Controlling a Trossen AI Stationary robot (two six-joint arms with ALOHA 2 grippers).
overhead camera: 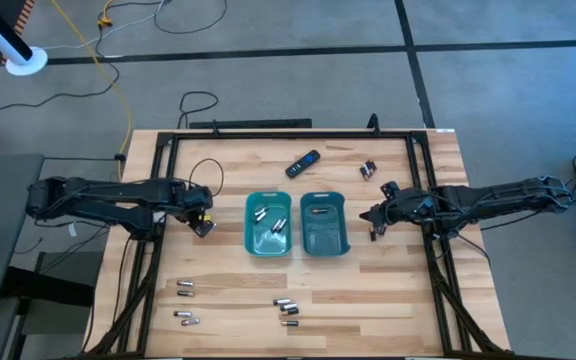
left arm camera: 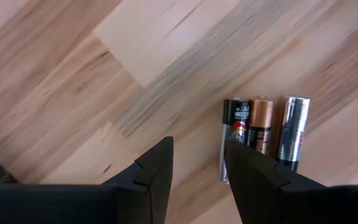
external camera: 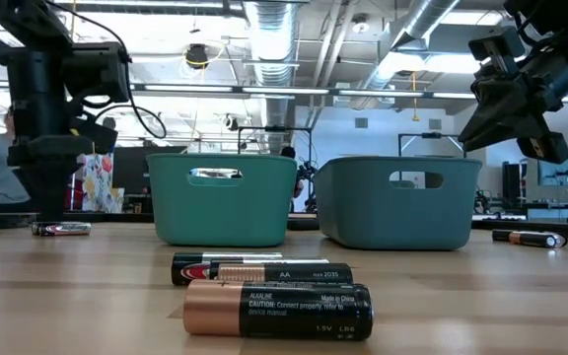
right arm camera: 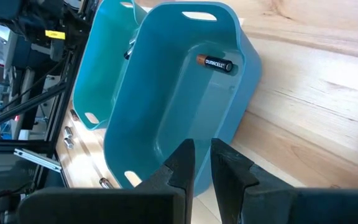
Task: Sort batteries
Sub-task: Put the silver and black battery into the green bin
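Two teal trays stand side by side mid-table: the left tray (overhead camera: 250,235) holds several silvery batteries (overhead camera: 268,217), and the right tray (overhead camera: 340,235) holds one dark, copper-ended battery (right arm camera: 215,63). My left gripper (overhead camera: 204,226) hangs left of the trays, open and empty. In its wrist view (left arm camera: 197,163) three batteries (left arm camera: 261,127) lie side by side on the wood just beyond one fingertip. My right gripper (overhead camera: 372,222) hangs right of the right tray, above the table (external camera: 521,133). It is empty, with only a narrow gap between its fingers (right arm camera: 202,163).
Loose batteries lie near the front edge (overhead camera: 286,304) (overhead camera: 186,287) (overhead camera: 186,318), and two more at the far right (overhead camera: 368,170). A black remote (overhead camera: 303,163) lies behind the trays. Black frame rails (overhead camera: 158,240) (overhead camera: 433,250) run along both table sides.
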